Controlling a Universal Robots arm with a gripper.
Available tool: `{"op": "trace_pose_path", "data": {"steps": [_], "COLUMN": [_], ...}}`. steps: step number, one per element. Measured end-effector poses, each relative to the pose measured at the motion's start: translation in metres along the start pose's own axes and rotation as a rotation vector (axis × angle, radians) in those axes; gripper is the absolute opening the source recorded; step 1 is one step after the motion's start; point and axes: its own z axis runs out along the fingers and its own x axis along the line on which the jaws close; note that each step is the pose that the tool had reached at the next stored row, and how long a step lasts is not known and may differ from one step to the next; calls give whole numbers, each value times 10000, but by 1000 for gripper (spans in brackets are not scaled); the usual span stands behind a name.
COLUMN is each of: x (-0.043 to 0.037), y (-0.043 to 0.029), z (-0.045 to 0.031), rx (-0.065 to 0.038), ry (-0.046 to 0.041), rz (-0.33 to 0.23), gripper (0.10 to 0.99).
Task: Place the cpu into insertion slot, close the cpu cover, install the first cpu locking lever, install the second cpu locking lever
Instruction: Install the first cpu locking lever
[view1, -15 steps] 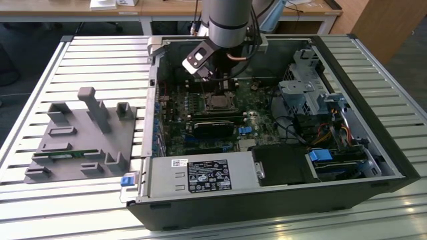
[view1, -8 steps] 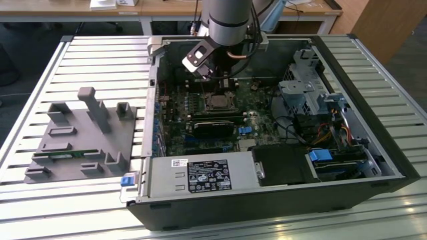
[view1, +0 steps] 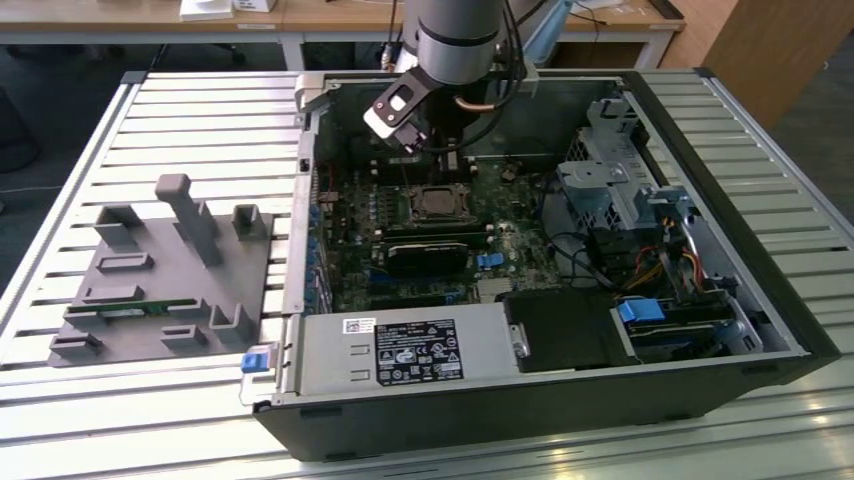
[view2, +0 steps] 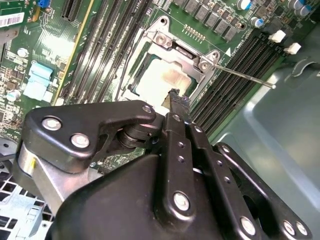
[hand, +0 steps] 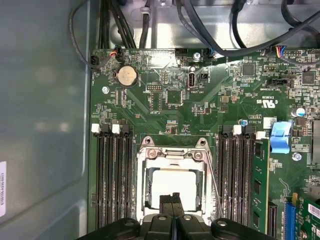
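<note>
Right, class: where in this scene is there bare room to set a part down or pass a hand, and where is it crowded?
Free: the slatted table beyond the grey fixture, and its strip beside the case on the exterior view's right. Crowded: the cpu sits between memory slots, under the gripper.

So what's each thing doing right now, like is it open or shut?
cpu, in place under the cpu cover.
cpu cover, down flat around the cpu.
locking lever, sticking out loose, not latched.
hand, shut, holding nothing, tips over the cpu.
computer case, side open.
</note>
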Motion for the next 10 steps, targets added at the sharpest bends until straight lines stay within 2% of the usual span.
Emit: {"op": "trace_pose_path", "data": {"steps": [10], "x": [10], "y": [0], "z": [-123], "rx": [0], "ry": [0], "rz": [0], "gripper": [106]}}
